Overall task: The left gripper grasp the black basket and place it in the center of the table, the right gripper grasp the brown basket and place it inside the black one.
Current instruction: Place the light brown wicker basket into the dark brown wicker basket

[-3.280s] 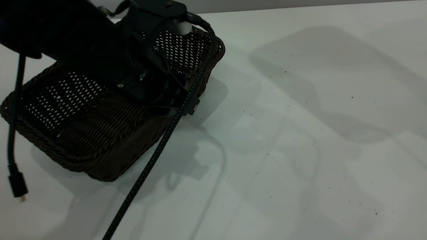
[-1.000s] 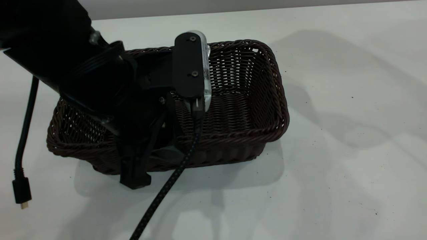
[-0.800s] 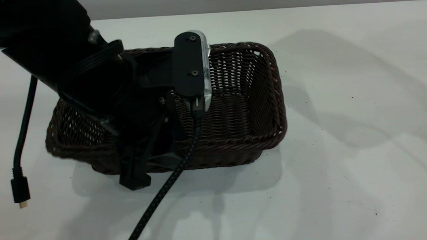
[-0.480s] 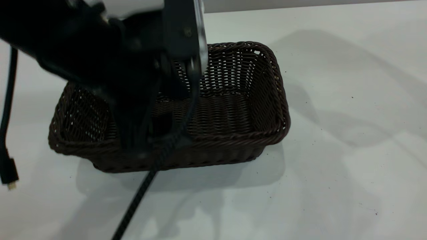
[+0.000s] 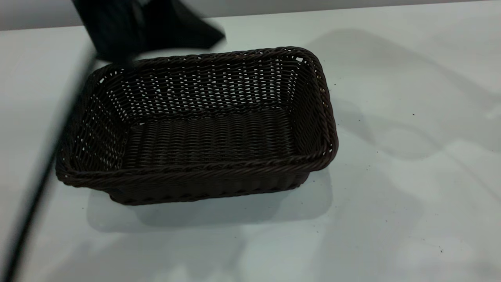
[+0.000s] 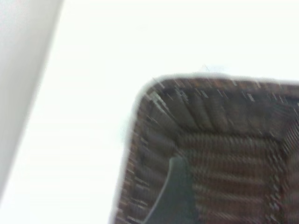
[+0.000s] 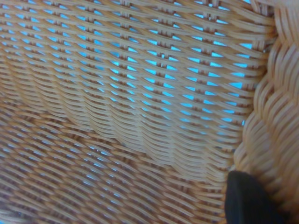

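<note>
Far left in the exterior view: my left arm (image 5: 145,27) is showing only as a dark blur above the back left corner of the black basket (image 5: 203,129), clear of the rim. Its cable (image 5: 43,172) is trailing down past the basket's left side. I cannot tell whether the left gripper is released or clenched; the wrist view is giving me just one grey fingertip (image 6: 175,196) hanging over the inside corner of the basket (image 6: 219,154), with bare table (image 6: 117,56) beyond the rim.

Centre: the black basket is sitting flat and upright on the white table (image 5: 391,117), mouth up, nothing inside it, shadow pooling under the near wall.

Right: my right gripper is not showing in the exterior view. Its wrist camera is pressing close on the woven wall of the brown basket (image 7: 140,102); one dark fingertip (image 7: 247,198) is lying against the braided rim. Whether those fingers are clamping the rim, I cannot tell.
</note>
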`<action>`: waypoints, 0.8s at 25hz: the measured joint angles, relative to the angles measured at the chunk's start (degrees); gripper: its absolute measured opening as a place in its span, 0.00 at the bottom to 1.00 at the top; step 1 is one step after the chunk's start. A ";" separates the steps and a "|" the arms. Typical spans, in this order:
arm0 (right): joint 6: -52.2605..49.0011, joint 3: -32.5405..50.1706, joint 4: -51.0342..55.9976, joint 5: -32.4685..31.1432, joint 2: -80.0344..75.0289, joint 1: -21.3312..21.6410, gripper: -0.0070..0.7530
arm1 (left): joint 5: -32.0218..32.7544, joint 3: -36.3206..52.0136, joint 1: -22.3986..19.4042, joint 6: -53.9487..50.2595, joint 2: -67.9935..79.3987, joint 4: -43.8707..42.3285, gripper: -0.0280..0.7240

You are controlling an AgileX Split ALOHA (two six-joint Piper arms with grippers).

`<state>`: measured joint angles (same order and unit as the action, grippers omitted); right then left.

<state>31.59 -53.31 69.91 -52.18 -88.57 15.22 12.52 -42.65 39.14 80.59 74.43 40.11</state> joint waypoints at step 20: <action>-14.42 -26.08 -25.83 -18.25 -18.47 -24.55 0.15 | -20.98 -0.04 0.00 -0.02 -22.96 0.12 0.80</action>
<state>17.17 -79.39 44.07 -70.43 -107.04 -9.33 -8.46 -42.68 39.14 80.57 51.47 40.23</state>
